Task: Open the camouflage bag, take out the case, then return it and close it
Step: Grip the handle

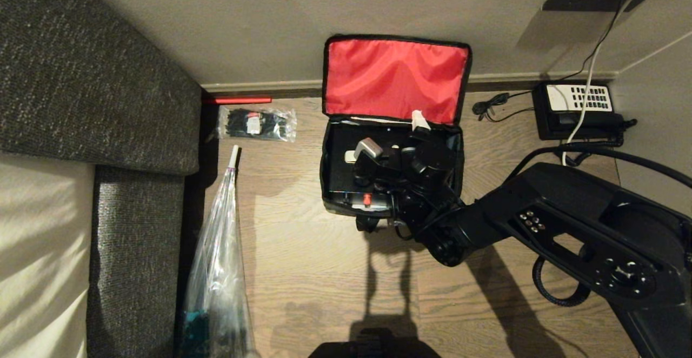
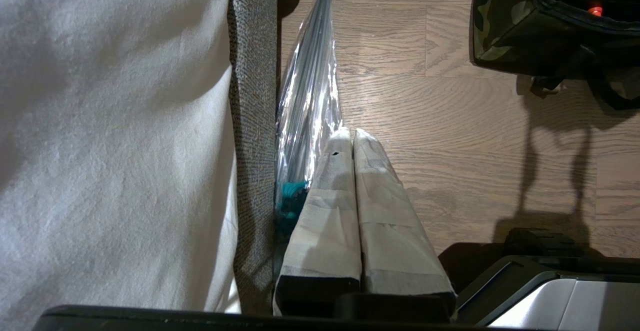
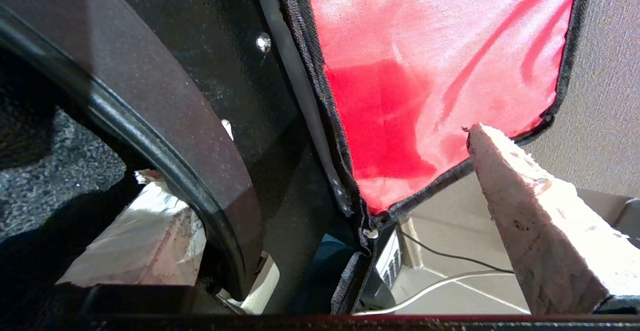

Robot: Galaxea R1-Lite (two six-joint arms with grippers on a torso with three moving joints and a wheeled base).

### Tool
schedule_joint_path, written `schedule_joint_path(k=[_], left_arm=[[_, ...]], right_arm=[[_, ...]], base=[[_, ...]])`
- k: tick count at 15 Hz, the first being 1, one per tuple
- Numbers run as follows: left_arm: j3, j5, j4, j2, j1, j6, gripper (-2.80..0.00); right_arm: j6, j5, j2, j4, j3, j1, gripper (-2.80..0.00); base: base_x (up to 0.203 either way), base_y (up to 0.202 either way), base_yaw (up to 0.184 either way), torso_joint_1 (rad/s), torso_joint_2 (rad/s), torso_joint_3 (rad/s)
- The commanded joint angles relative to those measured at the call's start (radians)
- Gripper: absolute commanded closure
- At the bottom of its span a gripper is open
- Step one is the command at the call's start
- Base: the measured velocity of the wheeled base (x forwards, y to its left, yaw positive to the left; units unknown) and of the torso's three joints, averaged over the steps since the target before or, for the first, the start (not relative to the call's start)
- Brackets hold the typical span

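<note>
The bag (image 1: 393,125) sits on the wood floor (image 1: 303,260) against the baseboard, lid thrown back and leaning on the wall, red lining (image 1: 394,77) facing out. The case (image 1: 340,158) lies flat inside the bag, filling most of it; its small red knob (image 1: 367,199) shows at the near side.

The right arm (image 1: 567,223) reaches in from the right, and the right gripper (image 1: 390,135) is down inside the open bag above the case. Its fingers stand wide apart. One taped finger (image 1: 367,148) is over the case's top; the other (image 1: 419,120) is at the rear edge of the bag, near the lid hinge. In the right wrist view one fingertip (image 3: 530,211) shows against the lining's lower edge, and the other (image 3: 145,231) lies low behind a dark curved part. That part is between them; whether either touches the case cannot be told.

The left gripper (image 2: 347,143) hangs parked beside the sofa (image 2: 252,71), fingers pressed together, holding nothing. It points down at the floor, next to a clear-wrapped umbrella (image 1: 219,260).

A packet of black ties (image 1: 257,124) lies left of the bag, well apart. A black telephone (image 1: 578,110) sits to the right by the wall, its cables trailing over the floor.
</note>
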Motion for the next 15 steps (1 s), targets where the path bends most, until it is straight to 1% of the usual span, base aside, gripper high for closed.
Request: schedule_joint_path(k=[1,4,10,15], left_arm=[[0.0,0.0,0.0,-0.002,0.0,0.0,0.0],[0.0,0.001,0.0,-0.002,0.0,0.0,0.0],[0.0,0.0,0.0,-0.001,0.0,0.0,0.0],[0.0,0.001,0.0,0.0,0.0,0.0,0.0]], right_arm=[[-0.003,-0.007,0.028,-0.006,-0.003,-0.002,-2.8],[-0.012,-0.006,0.051,-0.007,-0.061,-0.002,-2.8],[-0.004,-0.006,0.043,-0.034,-0.05,-0.005,-2.8],[-0.003,-0.009,0.062,-0.027,-0.062,-0.005,-2.8]], base=[[0.0,0.0,0.0,0.0,0.0,0.0],[0.0,0.0,0.0,0.0,0.0,0.0],[0.0,0.0,0.0,0.0,0.0,0.0],[0.0,0.0,0.0,0.0,0.0,0.0]])
